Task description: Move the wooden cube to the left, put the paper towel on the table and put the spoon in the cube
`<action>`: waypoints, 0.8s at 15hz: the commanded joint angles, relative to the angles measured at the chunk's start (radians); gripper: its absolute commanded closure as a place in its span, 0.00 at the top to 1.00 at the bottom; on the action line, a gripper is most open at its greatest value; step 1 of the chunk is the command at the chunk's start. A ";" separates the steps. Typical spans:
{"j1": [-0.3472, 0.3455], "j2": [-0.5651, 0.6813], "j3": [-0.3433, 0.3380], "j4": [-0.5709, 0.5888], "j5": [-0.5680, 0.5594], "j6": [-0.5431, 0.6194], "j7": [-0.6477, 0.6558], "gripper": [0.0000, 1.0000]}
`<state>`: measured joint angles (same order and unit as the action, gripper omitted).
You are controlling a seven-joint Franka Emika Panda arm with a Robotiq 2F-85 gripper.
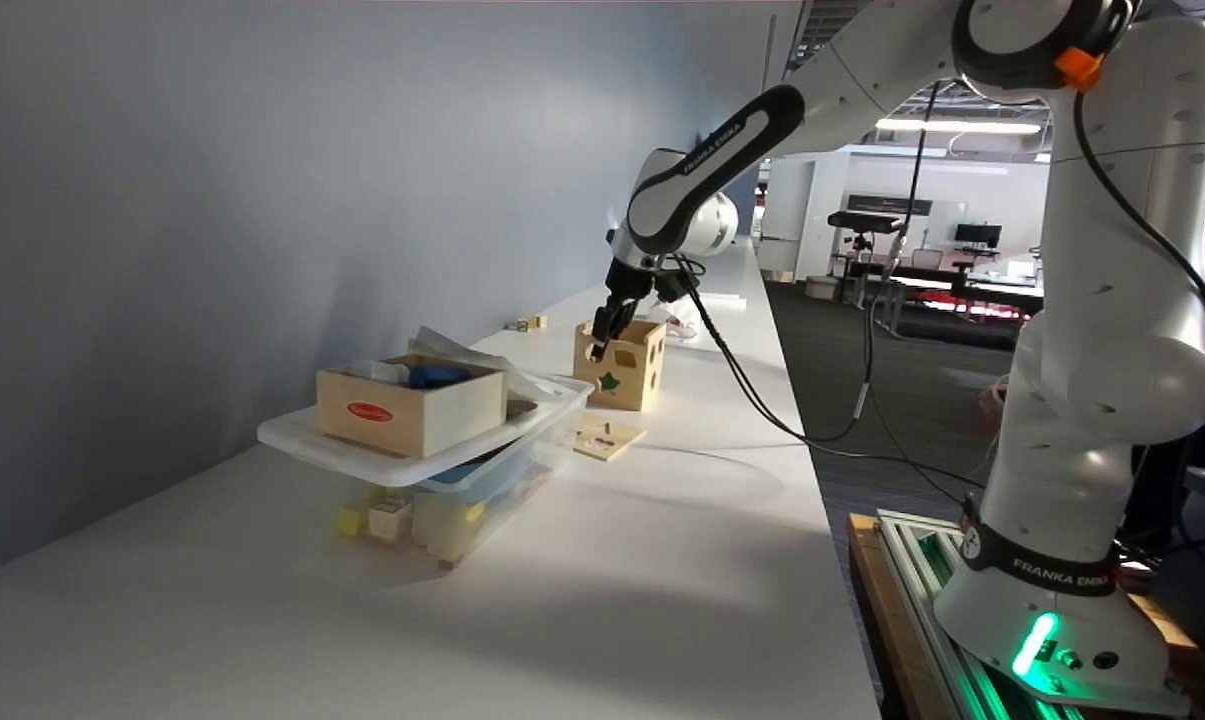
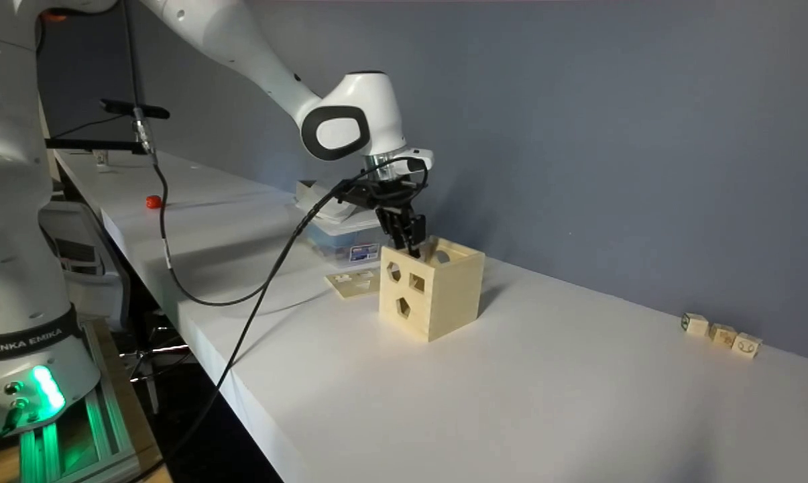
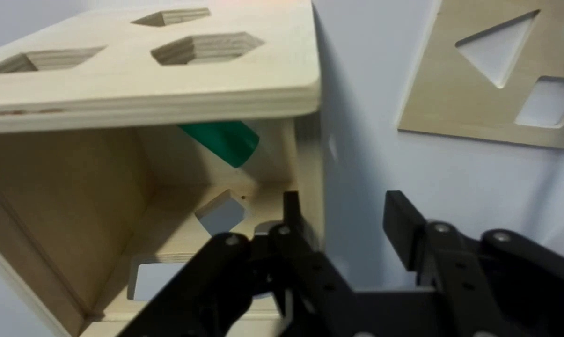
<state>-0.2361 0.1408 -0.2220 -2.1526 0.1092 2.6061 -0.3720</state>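
The wooden cube (image 1: 617, 372) is an open-topped box with shaped holes, standing on the white table in both exterior views (image 2: 456, 295). In the wrist view the cube (image 3: 244, 96) fills the left side, and a green block (image 3: 228, 140) shows inside it. My gripper (image 3: 342, 194) is open, with one finger inside the cube and one outside, around one wall, with a gap on the outer side. The gripper also shows at the cube's top edge in both exterior views (image 1: 602, 345) (image 2: 412, 249). A white item (image 1: 680, 318) behind the cube is unclear. No spoon shows.
A flat wooden panel with cutouts (image 1: 605, 438) lies beside the cube. A clear plastic bin (image 1: 502, 490) stands near it, bearing a wooden box (image 1: 412, 410). Small wooden blocks (image 2: 722, 335) lie near the wall. A black cable (image 2: 269, 282) hangs from the arm over the table.
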 commanded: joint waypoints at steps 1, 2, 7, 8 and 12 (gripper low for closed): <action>-0.027 -0.016 0.014 0.022 0.034 -0.062 -0.002 0.18; -0.029 -0.022 0.013 0.023 0.032 -0.075 0.002 0.12; -0.013 -0.067 0.005 0.006 -0.024 -0.101 0.078 0.03; -0.008 -0.088 0.003 -0.004 -0.044 -0.096 0.095 0.03; 0.022 -0.124 0.023 0.022 -0.069 -0.067 0.125 0.03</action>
<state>-0.2351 0.0764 -0.2144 -2.1360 0.0842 2.5328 -0.2961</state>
